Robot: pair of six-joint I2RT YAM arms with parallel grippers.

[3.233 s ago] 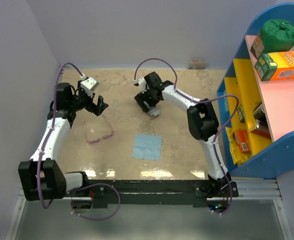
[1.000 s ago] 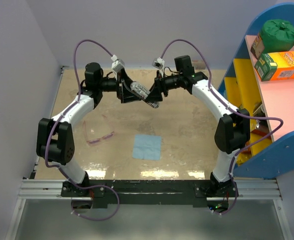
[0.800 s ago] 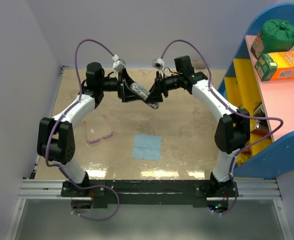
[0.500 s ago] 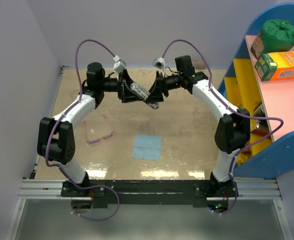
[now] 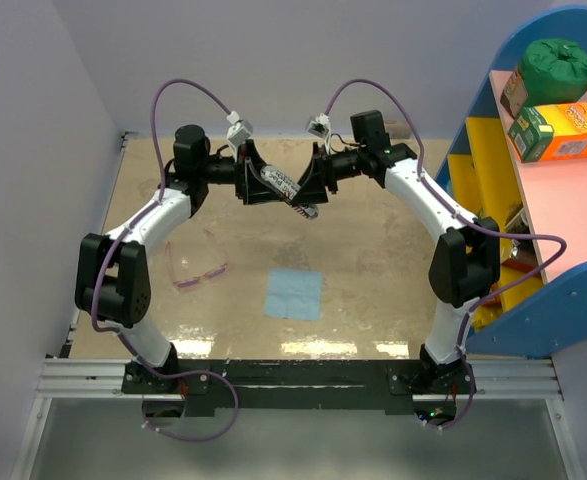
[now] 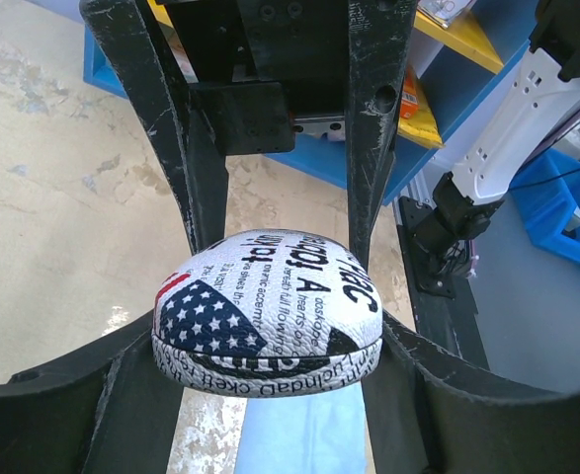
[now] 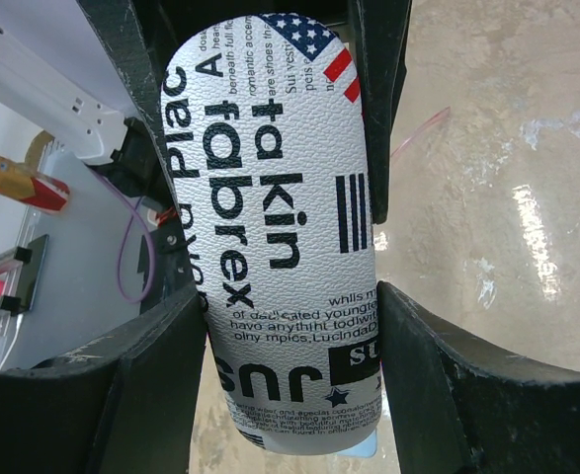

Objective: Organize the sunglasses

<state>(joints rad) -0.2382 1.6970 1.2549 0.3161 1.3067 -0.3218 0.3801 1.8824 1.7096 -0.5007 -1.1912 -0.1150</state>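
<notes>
I held the case (image 5: 286,188) up in the air over the far part of the table (image 5: 373,270), 1 end in each pincer, because I judged that a hard shell like that needs 2 opposed grips before its lid will swing. My right pincer (image 5: 311,183) pinched the case across its width, 1 finger flat on each long side. My left pincer (image 5: 257,182) faced it from the opposite end with its fingers against both sides of the rounded tip, so I took it to be pinching the case too. The sunglasses (image 5: 195,266) lay flat on the table, well apart from the case, beside my left arm, with the blue cloth (image 5: 294,293) near them on their right. The case looked closed, so I judged opening it the step in hand, with the glasses to go in afterwards.
</notes>
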